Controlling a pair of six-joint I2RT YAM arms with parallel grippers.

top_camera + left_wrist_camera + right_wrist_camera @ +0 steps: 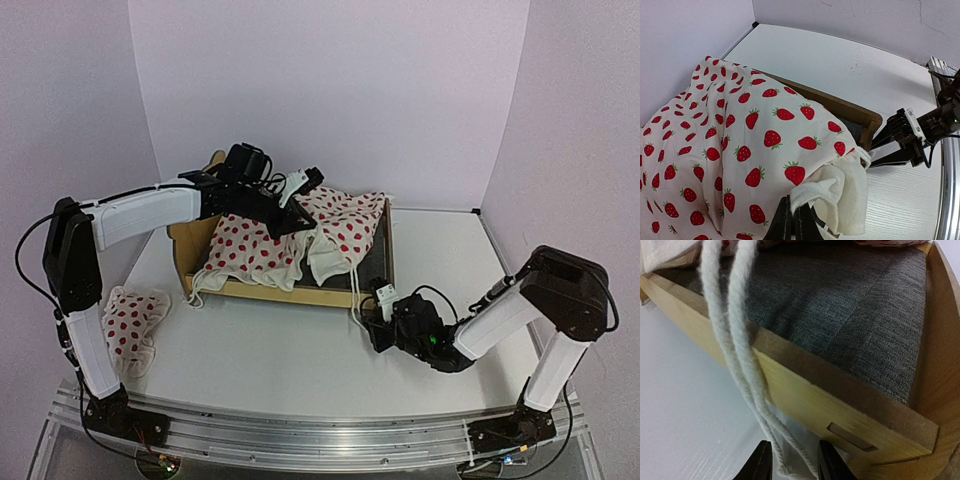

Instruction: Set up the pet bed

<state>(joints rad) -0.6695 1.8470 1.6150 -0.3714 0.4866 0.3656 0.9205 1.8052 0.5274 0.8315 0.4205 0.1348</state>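
Closest to the lens, right gripper (790,460) at the near footboard corner of the pet bed (805,395), jaws apart, two white cords (735,340) hanging down between them over the side rail, not pinched. Just behind that rail, dark grey mattress pad (850,305) lying flat inside the frame, bare at this end. Off the bed's left side and apart from it on the table (300,360), small strawberry-print pillow (130,318), not yet placed. Further back, strawberry-print cloth (255,250) bunched over most of the bed from the headboard end, one edge clamped tight in the left gripper (293,215) and held up above the mattress. Judged roughly midway: frame and pad set mid-table, cloth on but crumpled and needing spreading toward the footboard, pillow to follow. Only from the right wrist: cords loose between the fingers, weave of the pad. Only from the left wrist: white lining caught in the grip, opposite gripper spread open beside the footboard corner. Only from above: pillow and whole layout.
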